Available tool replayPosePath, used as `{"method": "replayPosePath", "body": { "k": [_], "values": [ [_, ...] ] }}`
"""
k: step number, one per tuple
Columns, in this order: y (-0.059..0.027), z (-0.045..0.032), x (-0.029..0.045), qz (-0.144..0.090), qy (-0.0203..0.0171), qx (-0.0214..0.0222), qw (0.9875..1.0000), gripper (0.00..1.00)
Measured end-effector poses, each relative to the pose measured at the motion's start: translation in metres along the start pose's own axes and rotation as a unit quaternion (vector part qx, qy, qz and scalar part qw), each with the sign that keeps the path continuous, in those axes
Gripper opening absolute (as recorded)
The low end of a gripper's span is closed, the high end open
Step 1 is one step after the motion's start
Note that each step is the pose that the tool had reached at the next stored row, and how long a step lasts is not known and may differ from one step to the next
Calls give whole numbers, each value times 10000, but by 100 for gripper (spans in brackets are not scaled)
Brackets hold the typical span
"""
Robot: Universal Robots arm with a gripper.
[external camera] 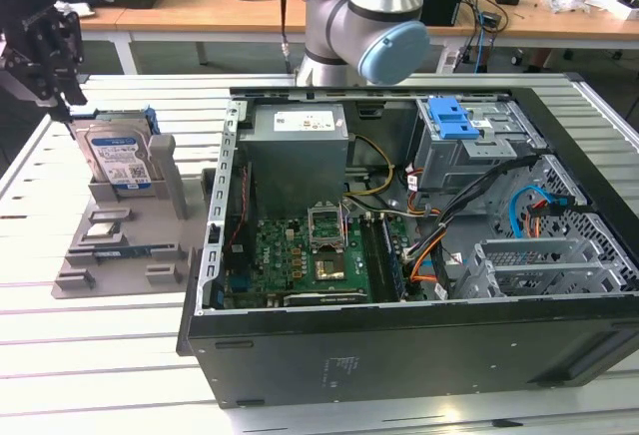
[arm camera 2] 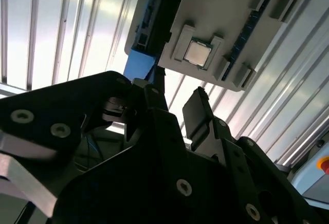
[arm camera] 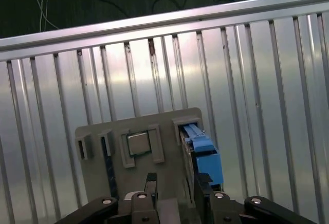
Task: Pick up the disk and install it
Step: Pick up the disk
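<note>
Gripper (arm camera 2: 176,99) open, fingers spread, holding nothing, poised near the disk's (external camera: 118,156) top edge. Disk stands upright on edge in the grey holder (external camera: 150,217). Open computer case (external camera: 399,355) beside holder, on the exterior view's right.

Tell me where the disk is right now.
The disk stands upright in the grey holder tray at the exterior view's left, just outside the open computer case, with the gripper close beside its top.

Free above disk (external camera: 115,156); grey holder post (external camera: 172,171) just beside it, PC case (external camera: 300,355) blocks twd the exterior view's right.
</note>
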State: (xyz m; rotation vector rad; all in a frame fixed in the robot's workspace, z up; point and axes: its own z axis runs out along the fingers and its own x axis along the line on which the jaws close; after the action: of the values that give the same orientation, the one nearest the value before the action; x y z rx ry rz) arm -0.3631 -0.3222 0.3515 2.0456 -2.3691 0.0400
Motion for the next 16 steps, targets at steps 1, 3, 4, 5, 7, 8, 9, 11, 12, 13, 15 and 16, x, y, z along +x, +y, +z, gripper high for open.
{"method": "replayPosePath", "body": {
  "k": [1, 3, 4, 5, 7, 8, 9, 11, 12, 13, 15, 16],
  "values": [
    [-2, 17, -45, -2, 0, 1, 10000, 42],
    [-4, 34, -94, -9, 0, 0, 10000, 42],
    [-4, 46, -120, -19, 0, 1, 10000, 42],
    [-4, 56, -139, -28, 0, 1, 10000, 42],
    [-1, 78, -178, -54, 0, 1, 10000, 42],
    [1, 90, -195, -68, -1, 2, 10000, 42],
    [2, 102, -211, -87, 0, 2, 10000, 42],
    [4, 133, -243, -131, -1, 4, 9999, 42],
    [3, 157, -250, -153, -1, 5, 9999, 42],
    [3, 176, -250, -162, -1, 4, 9999, 42],
    [5, 232, -252, -175, 0, 4, 9998, 42],
    [5, 251, -253, -179, 0, 4, 9998, 42]
  ]
}}
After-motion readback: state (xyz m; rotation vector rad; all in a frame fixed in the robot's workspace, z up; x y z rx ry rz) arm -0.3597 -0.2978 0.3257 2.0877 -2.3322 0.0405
